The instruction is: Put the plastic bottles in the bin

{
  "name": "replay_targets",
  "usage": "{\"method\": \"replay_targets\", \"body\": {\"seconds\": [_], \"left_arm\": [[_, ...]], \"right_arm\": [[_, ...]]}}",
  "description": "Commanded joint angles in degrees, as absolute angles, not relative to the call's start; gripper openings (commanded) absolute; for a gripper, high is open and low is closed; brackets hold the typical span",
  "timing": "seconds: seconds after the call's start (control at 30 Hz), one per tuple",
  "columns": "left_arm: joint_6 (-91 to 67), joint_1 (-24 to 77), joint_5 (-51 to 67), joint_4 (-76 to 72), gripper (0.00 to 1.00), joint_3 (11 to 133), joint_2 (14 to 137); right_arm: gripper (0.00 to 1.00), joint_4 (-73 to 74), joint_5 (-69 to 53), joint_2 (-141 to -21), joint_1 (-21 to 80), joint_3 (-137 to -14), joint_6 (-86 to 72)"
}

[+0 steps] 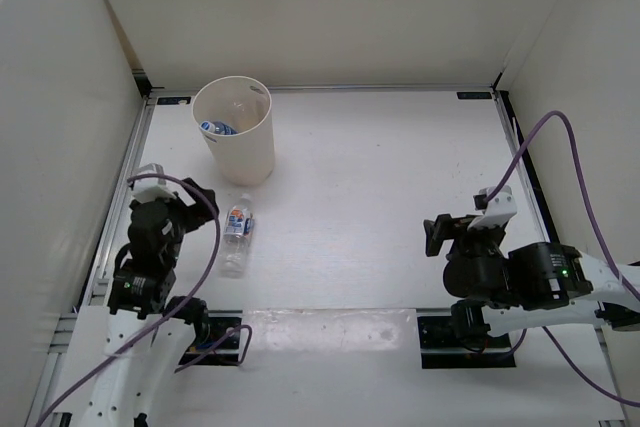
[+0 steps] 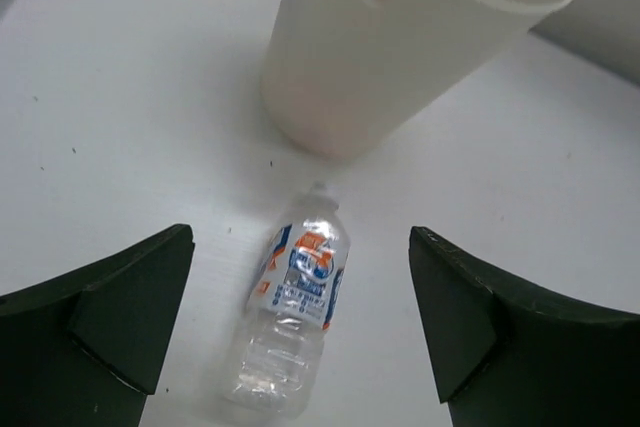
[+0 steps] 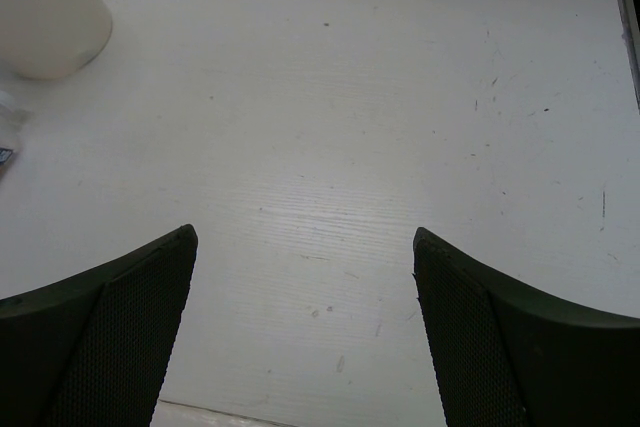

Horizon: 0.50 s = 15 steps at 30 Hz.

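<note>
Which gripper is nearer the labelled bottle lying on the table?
Left. The left gripper, open, is just left of the bottle, which shows between its fingers in the wrist view. The right gripper is far off across the table on its right.

you've got a white surface (image 1: 380,197) with a few faint dark specks (image 3: 326,23), plain white walls (image 1: 300,17) on three sides, small black brackets (image 1: 475,95) at both back corners, metal rail (image 1: 118,217) down the left edge, shinier strip (image 1: 330,327) near the front edge
</note>
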<state>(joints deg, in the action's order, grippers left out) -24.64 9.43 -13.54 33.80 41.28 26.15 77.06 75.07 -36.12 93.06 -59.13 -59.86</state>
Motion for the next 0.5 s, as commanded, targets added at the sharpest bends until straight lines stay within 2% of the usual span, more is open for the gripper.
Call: {"method": "replay_targets", "body": {"seconds": [0.0, 0.13, 0.17, 0.3, 0.47], "left_arm": [[-23.56, 10.10, -7.31, 29.79, 1.00, 37.80, 27.93], [-21.54, 15.46, -6.32, 32.51, 1.00, 38.58, 40.75], [-20.84, 18.60, -9.37, 34.35, 1.00, 40.06, 48.00], [-20.83, 22.85, -13.97, 34.81, 1.00, 41.49, 55.36], [-21.09, 22.85, -12.04, 34.10, 1.00, 41.39, 60.79]], "right_arm": [[0.90, 78.66, 77.26, -36.83, 92.90, -59.06, -59.94], [0.90, 78.66, 77.52, -37.09, 92.81, -59.06, -59.94], [0.90, 78.49, 77.52, -37.35, 92.46, -59.06, -60.03], [0.90, 78.57, 77.26, -37.44, 92.55, -59.06, -59.77], [0.90, 78.14, 77.25, -38.05, 92.29, -59.06, -59.15]]}}
